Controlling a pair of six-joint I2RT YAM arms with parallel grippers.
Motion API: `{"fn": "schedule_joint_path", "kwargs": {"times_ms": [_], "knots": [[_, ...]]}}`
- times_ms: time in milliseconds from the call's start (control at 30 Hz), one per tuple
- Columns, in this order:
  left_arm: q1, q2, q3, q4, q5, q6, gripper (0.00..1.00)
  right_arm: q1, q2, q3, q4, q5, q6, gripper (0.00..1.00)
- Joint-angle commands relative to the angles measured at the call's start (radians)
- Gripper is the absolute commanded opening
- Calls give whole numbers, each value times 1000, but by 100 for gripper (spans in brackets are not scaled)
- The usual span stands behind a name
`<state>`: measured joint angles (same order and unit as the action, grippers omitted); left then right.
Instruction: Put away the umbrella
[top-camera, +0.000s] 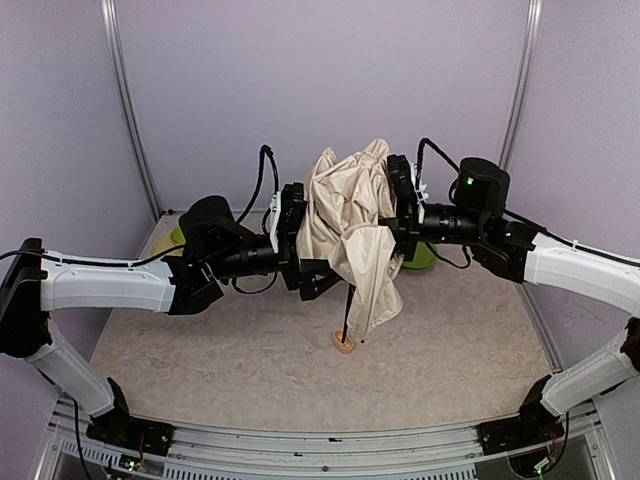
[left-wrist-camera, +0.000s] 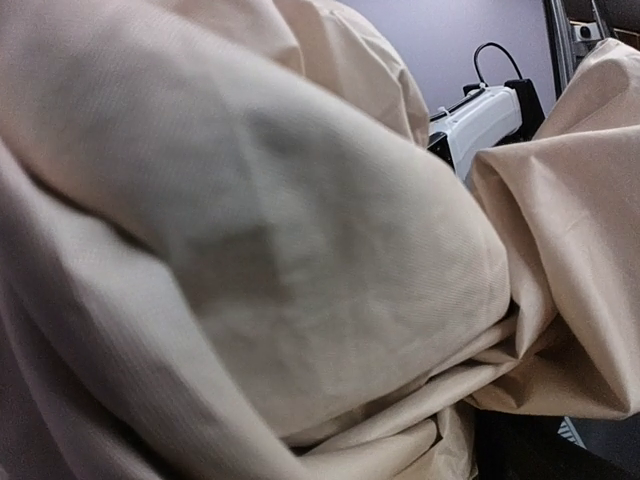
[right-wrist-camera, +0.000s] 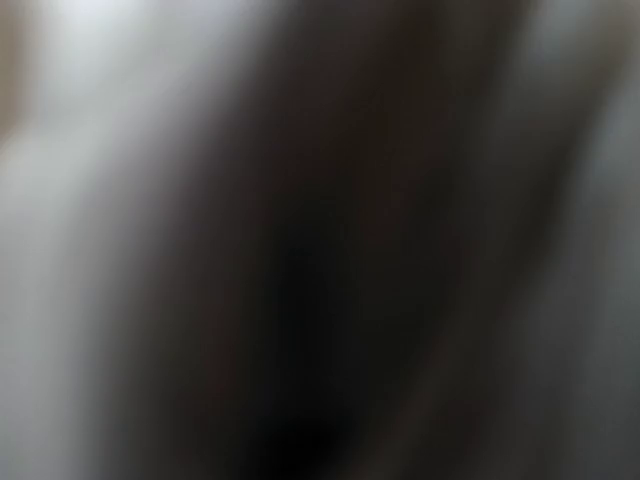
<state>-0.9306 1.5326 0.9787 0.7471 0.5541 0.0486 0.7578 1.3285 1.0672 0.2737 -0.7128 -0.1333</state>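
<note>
From above, the umbrella (top-camera: 345, 230) hangs half-collapsed over the middle of the table (top-camera: 200, 365), with the left gripper (top-camera: 292, 232) spread wide against it and the right gripper (top-camera: 403, 212) lost in folds, its hold unreadable. Left wrist: the limp, light canopy (left-wrist-camera: 300, 250) fills the view, so the stiff shaft (top-camera: 348, 310) looks the surer hold. Right wrist: only blur.

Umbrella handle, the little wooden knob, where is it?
In the top view, the wooden handle sits low at the middle of the table, straight below the bunched beige canopy.
</note>
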Motion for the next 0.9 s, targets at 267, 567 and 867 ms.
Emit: {"fn": "schedule_joint_path", "kwargs": {"times_ms": [267,567,867], "knots": [[52,-110,-123,-19,-151,17,99,12,-114,48,-168,298,1,27],[108,-226,-224,-113,-279,52,99,9,-105,71,-176,767,320,17],[-39,-78,-180,-39,-397,17,90,17,-66,60,27,742,547,14]]}}
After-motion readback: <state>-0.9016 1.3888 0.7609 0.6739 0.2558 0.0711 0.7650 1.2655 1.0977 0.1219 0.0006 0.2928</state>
